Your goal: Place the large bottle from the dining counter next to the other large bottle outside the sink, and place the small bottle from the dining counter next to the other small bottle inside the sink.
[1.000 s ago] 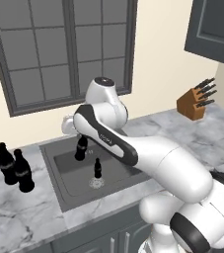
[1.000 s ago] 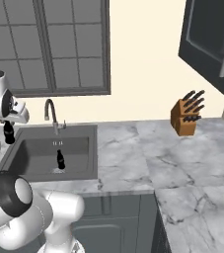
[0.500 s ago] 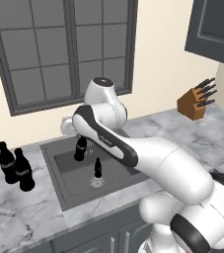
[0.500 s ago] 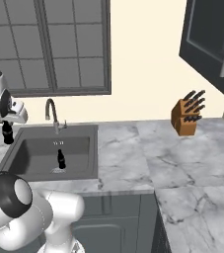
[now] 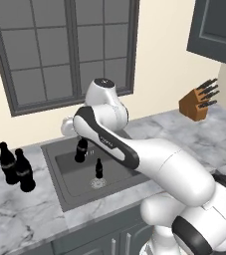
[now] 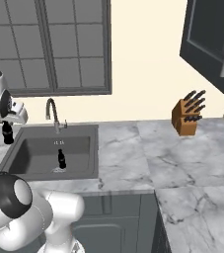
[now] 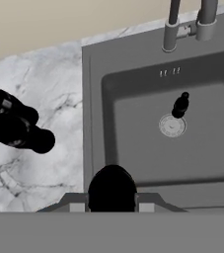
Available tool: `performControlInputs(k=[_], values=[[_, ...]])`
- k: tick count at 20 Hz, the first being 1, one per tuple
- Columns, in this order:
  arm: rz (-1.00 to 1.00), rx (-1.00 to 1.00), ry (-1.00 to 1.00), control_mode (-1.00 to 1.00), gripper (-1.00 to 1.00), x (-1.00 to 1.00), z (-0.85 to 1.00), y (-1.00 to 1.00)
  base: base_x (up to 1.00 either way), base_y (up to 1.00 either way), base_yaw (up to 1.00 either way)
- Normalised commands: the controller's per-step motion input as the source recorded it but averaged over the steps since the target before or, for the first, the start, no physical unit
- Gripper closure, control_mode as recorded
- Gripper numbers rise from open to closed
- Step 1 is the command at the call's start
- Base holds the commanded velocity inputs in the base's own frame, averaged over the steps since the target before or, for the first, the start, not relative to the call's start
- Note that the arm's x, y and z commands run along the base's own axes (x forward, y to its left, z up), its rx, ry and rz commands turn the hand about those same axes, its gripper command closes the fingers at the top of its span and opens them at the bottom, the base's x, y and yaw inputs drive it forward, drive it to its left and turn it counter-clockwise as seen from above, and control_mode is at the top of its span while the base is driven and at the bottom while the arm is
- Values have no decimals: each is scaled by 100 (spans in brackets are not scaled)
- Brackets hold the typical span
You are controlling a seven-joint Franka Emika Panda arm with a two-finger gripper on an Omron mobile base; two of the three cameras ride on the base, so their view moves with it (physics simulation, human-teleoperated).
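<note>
Two large black bottles (image 5: 16, 167) stand together on the marbled desk (image 5: 20, 209); jaws pinch a small black bottle (image 5: 81, 150) above the dark grey sink (image 5: 69, 184), not yet beside the other small bottle (image 5: 99, 168).

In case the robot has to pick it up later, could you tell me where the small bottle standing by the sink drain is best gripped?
Grip the small bottle around its narrow neck or upper body, coming straight down from above. It stands upright beside the drain, well clear of the sink walls, so the fingers have room on both sides.

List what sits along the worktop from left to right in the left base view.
Two large bottles on the counter → small bottle held by the gripper over the sink → small bottle by the drain → knife block.
</note>
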Motion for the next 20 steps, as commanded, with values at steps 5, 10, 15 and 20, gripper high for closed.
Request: performControlInputs(k=[5, 10, 15, 20], values=[[0, 0, 0, -100, 100, 0, 0, -6, 0, -8, 0], [0, 0, 2, -100, 100, 0, 0, -35, 0, 0, 0], [0, 0, 5, -100, 100, 0, -8, -22, 0, 0, 0], [0, -22, 0, -100, 100, 4, -29, 0, 0, 0, 0]])
